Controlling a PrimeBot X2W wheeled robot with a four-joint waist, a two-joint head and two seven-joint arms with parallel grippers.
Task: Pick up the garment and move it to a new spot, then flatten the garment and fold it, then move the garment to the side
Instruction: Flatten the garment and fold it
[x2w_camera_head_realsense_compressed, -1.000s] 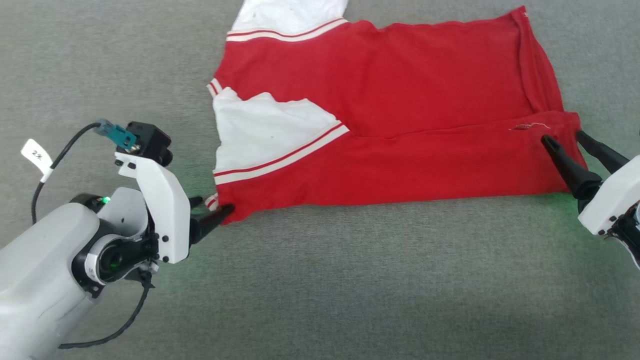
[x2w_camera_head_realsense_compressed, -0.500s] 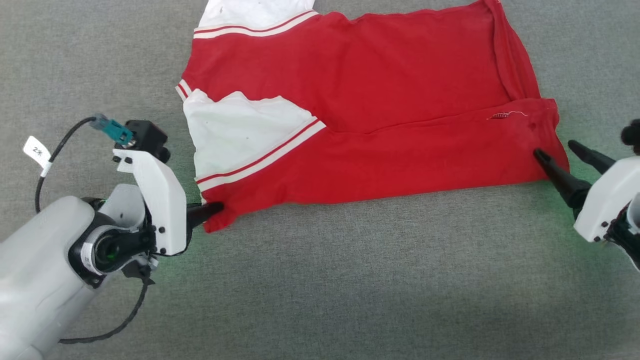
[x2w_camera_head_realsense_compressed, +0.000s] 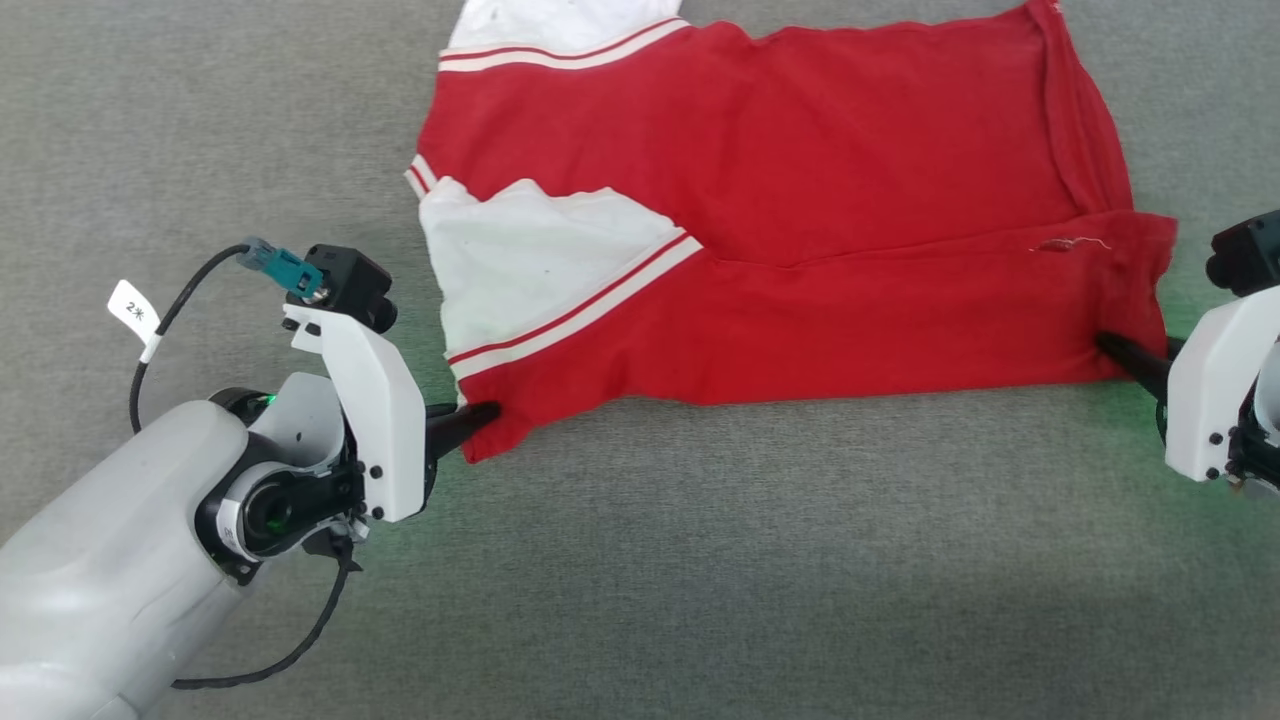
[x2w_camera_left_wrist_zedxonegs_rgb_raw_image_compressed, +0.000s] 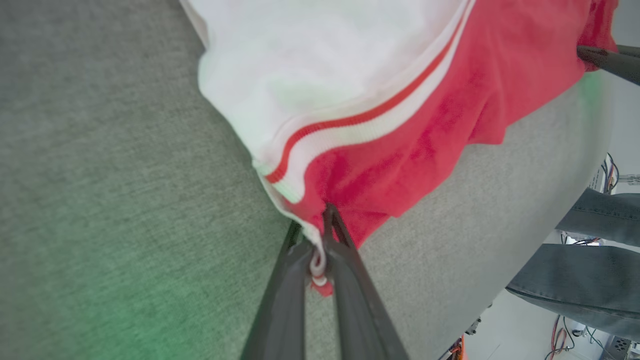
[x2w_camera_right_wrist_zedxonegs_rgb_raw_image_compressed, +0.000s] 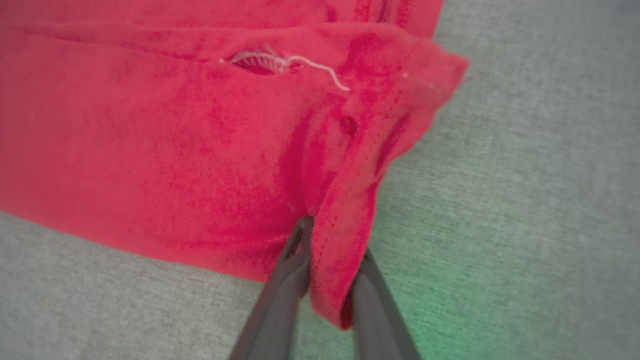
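The garment (x2w_camera_head_realsense_compressed: 800, 200), a red jersey with white panels and striped trim, lies spread on the grey surface. My left gripper (x2w_camera_head_realsense_compressed: 488, 412) is shut on its near left corner. In the left wrist view, the dark fingers (x2w_camera_left_wrist_zedxonegs_rgb_raw_image_compressed: 345, 260) pinch the red and white hem of the garment (x2w_camera_left_wrist_zedxonegs_rgb_raw_image_compressed: 425, 110). My right gripper (x2w_camera_head_realsense_compressed: 1108, 343) is at the near right corner. In the right wrist view, the right gripper (x2w_camera_right_wrist_zedxonegs_rgb_raw_image_compressed: 334, 237) is closing its fingers around a fold of the garment (x2w_camera_right_wrist_zedxonegs_rgb_raw_image_compressed: 150, 140). The right gripper's fingers (x2w_camera_left_wrist_zedxonegs_rgb_raw_image_compressed: 610, 60) also appear at the top right of the left wrist view.
A grey felt-like surface (x2w_camera_head_realsense_compressed: 700, 560) stretches all around the jersey. In the left wrist view its edge (x2w_camera_left_wrist_zedxonegs_rgb_raw_image_compressed: 505, 270) drops away at the right. Beyond it are a person's legs in jeans (x2w_camera_left_wrist_zedxonegs_rgb_raw_image_compressed: 585, 285) and some cables (x2w_camera_left_wrist_zedxonegs_rgb_raw_image_compressed: 610, 170).
Both grippers were open at the jersey's near corners; the left has closed, the right is still closing. The head camera shifted sideways and back.
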